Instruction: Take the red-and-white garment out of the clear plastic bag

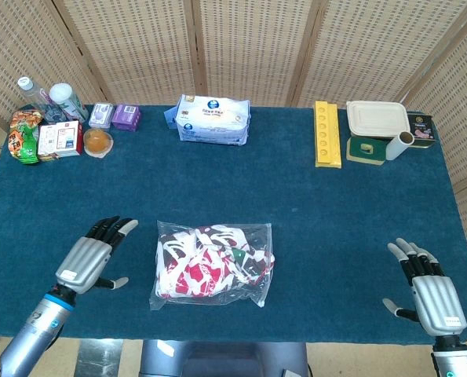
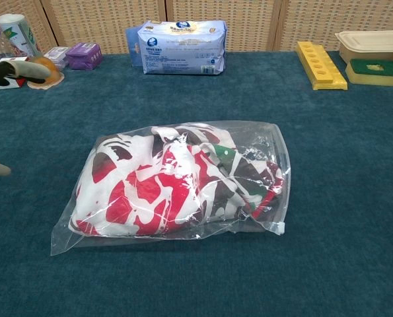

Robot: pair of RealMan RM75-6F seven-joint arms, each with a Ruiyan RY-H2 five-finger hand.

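A clear plastic bag [image 1: 170,294] [image 2: 64,238] lies flat on the blue table near the front edge, with the folded red-and-white garment [image 1: 206,267] [image 2: 156,188] inside it. My left hand [image 1: 92,255] hovers just left of the bag, fingers spread and holding nothing; in the chest view only its fingertips [image 2: 24,69] show at the left edge. My right hand [image 1: 429,290] stays at the front right corner, far from the bag, fingers apart and empty.
Along the back edge stand bottles [image 1: 60,100], snack packs [image 1: 25,137], small boxes [image 1: 125,116] and an orange item [image 1: 97,141] at left, a tissue pack [image 1: 213,119] in the middle, and a yellow tray [image 1: 326,133], lidded container [image 1: 377,118] and tin [image 1: 421,129] at right.
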